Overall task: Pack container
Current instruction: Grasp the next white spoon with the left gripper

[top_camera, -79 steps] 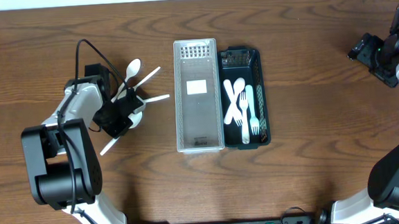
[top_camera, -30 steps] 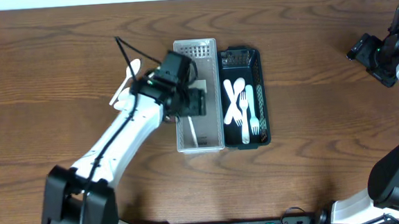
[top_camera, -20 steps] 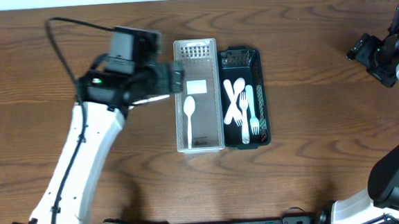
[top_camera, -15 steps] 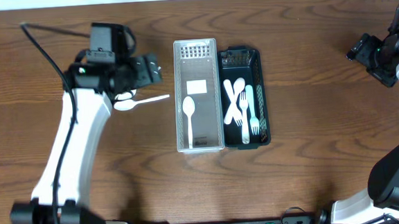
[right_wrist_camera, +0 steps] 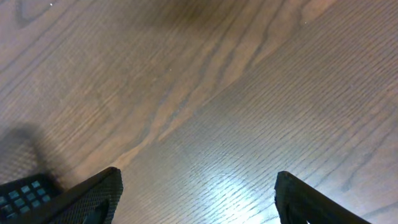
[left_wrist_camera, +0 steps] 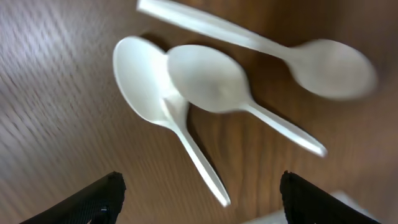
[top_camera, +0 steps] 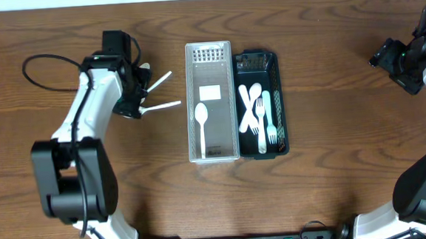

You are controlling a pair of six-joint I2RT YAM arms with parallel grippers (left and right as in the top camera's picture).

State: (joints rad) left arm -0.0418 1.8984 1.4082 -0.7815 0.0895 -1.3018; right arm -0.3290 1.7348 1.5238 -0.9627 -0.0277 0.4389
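The left hand (left_wrist_camera: 202, 198) gapes wide over the overlapping white plastic spoons (left_wrist_camera: 208, 84); I'd straddle only the upper one's handle, squarely.

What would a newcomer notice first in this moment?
Two containers sit side by side at mid-table: a clear bin holding a single white spoon, and a dark tray beside it with white cutlery. Left of them, the open left gripper hovers above three loose spoons lying on the wood.
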